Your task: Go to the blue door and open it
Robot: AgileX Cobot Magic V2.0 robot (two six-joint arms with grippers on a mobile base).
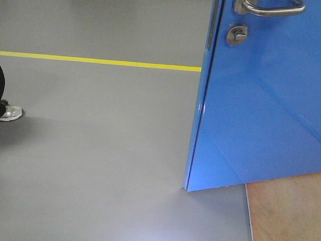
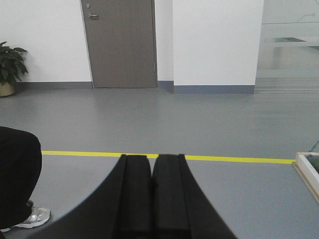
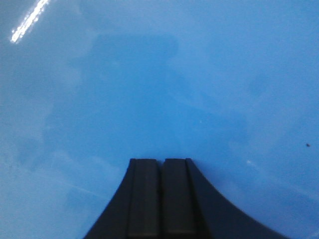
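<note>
The blue door [image 1: 261, 115] fills the right of the front view. It is swung ajar, its free edge toward the left. Its silver lever handle [image 1: 271, 7] is at the top edge, with the round lock [image 1: 236, 34] below it. Neither gripper shows in the front view. My right gripper [image 3: 161, 160] is shut and empty, pointed straight at the glossy blue door panel [image 3: 159, 79], which fills the right wrist view. My left gripper [image 2: 152, 156] is shut and empty, facing open grey floor.
A yellow floor line [image 1: 100, 61] crosses the grey floor. A person's white shoe [image 1: 10, 113] and dark leg [image 2: 17, 184] are at the left. A wooden floor panel [image 1: 286, 211] lies under the door. A brown door [image 2: 119, 42], plant [image 2: 10, 67] and white-framed box [image 2: 309, 172] show farther off.
</note>
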